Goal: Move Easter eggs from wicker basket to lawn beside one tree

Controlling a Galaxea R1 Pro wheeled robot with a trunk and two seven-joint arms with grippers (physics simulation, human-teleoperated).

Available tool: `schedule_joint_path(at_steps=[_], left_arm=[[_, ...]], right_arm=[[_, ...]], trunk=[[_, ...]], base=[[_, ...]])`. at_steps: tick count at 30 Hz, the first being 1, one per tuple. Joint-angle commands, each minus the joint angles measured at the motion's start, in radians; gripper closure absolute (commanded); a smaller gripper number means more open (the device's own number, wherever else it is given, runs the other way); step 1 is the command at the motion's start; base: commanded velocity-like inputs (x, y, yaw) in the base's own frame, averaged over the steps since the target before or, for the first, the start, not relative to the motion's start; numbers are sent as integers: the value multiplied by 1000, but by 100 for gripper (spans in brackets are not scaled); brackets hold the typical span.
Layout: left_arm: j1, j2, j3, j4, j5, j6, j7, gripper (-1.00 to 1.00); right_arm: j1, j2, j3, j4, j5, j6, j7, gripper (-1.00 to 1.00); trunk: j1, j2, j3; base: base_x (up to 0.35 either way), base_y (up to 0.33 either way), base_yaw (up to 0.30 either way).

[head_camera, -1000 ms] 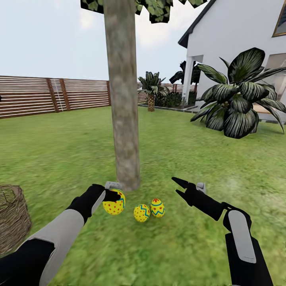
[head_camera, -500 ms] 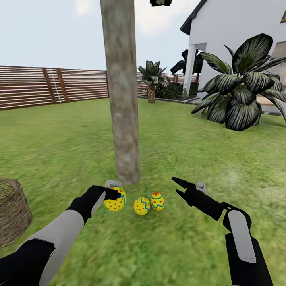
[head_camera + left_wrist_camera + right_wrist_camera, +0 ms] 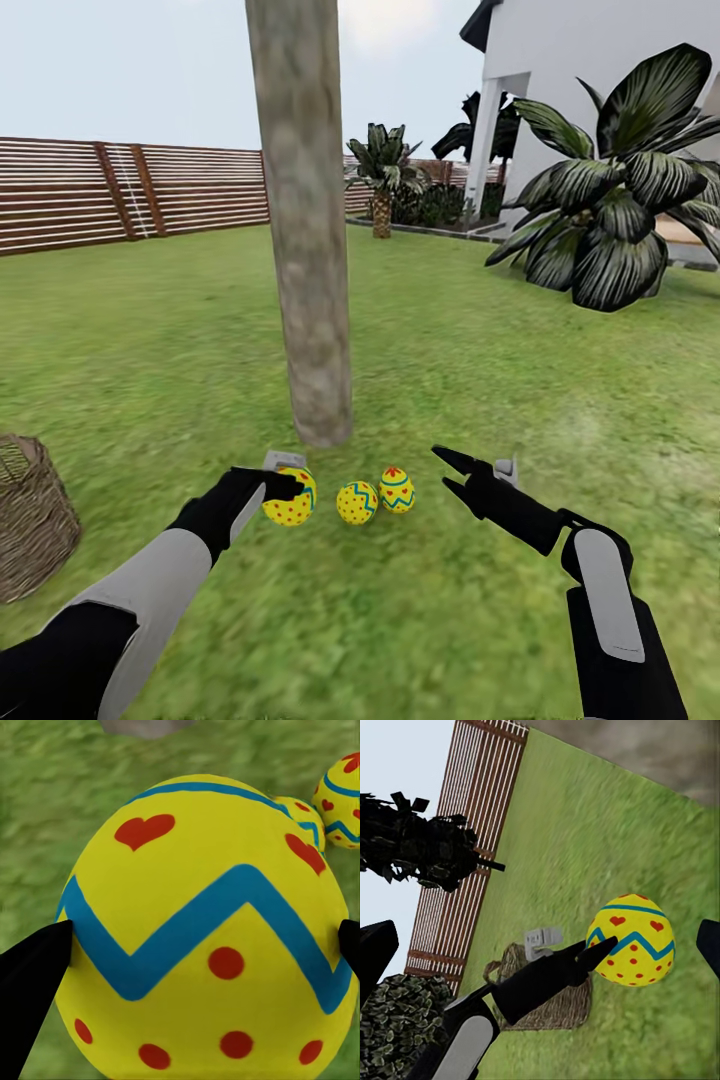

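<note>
A brown horizontal-slat wooden fence [image 3: 120,195] runs along the far left under a pale hazy sky [image 3: 130,70], a white house [image 3: 590,60] rises at the far right, and a low, dark, broad-leaved plant [image 3: 615,215] stands before it.

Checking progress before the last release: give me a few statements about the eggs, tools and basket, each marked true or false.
1. The left tool is shut on an egg. True.
2. Two eggs lie on the lawn by the tree. True: the middle egg and the right egg.
3. The right tool holds an egg. False: it is open, with nothing between its fingers.
4. The basket stands to the right of the tree. False: it is at the left edge of the head view.
5. The two loose eggs sit in the basket. False: they are on the grass.
</note>
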Motion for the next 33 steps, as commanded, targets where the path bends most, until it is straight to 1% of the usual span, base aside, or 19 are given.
schedule_joint_path(at_steps=[1,3,6,20,27,33], left_arm=[[0,0,-5,-1,9,1,18,100],[0,0,-3,-1,9,-2,58,100],[0,0,-2,-1,9,-5,82,100],[0,0,-2,-3,10,-6,92,100],[0,0,-2,-3,10,-6,92,100],[0,0,-2,-3,10,-6,92,100]], right_arm=[[-1,1,-3,0,9,6,10,-100],[-1,0,-3,0,9,6,10,-100],[-1,0,-4,0,9,6,10,-100],[-1,1,-3,0,11,6,10,-100],[-1,0,-3,0,11,6,10,-100],[-1,0,-3,0,11,6,10,-100]], trunk=[[0,-1,-5],[1,-1,-13],[2,-2,-24],[9,-5,-78],[9,-5,-78],[9,-5,-78]], base=[[0,0,0],[0,0,0],[0,0,0],[0,0,0],[13,0,0],[260,0,0]])
